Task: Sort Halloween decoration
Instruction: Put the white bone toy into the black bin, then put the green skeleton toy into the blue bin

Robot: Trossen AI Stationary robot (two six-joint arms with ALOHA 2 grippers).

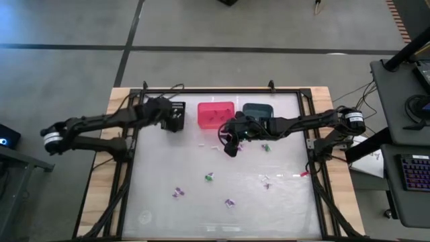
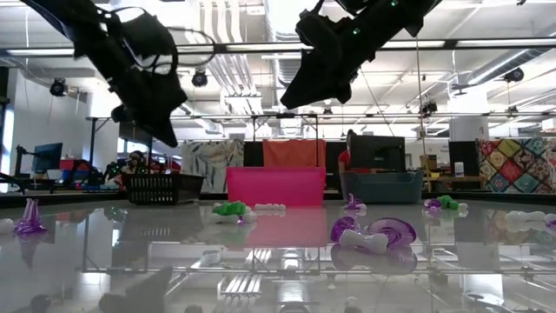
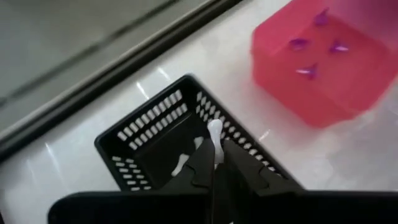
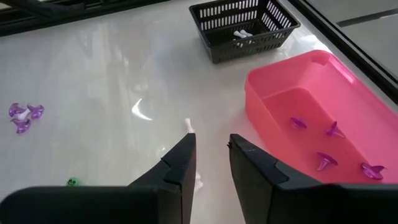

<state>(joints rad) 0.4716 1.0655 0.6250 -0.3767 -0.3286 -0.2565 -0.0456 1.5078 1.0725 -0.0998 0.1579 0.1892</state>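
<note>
In the low view, purple trinkets [image 2: 373,233] lie nearest on the glossy table [image 2: 278,261], right of centre, with a green trinket [image 2: 230,209] and a white piece [image 2: 269,208] farther back, left of centre, and another purple piece [image 2: 29,217] at the left edge. In the high view these small Halloween decorations [image 1: 209,177] are scattered over the lower middle of the table, purple, green and white, well apart from one another. Beyond them, along the upper edge of the table, stand three bins in a row. The black basket [image 1: 176,115] on the left holds white pieces [image 4: 241,34]. The pink bin [image 1: 216,113] in the middle holds four purple trinkets [image 4: 329,146]. The teal bin [image 1: 258,109] on the right shows no contents that can be made out. The left gripper [image 3: 215,146] hangs over the black basket, its fingers pressed together on a white trinket [image 3: 214,130]. The right gripper [image 4: 211,155] hangs over the table just below the pink bin, its fingers standing slightly apart with nothing between them, a white bit [image 4: 188,127] on the table just ahead.
</note>
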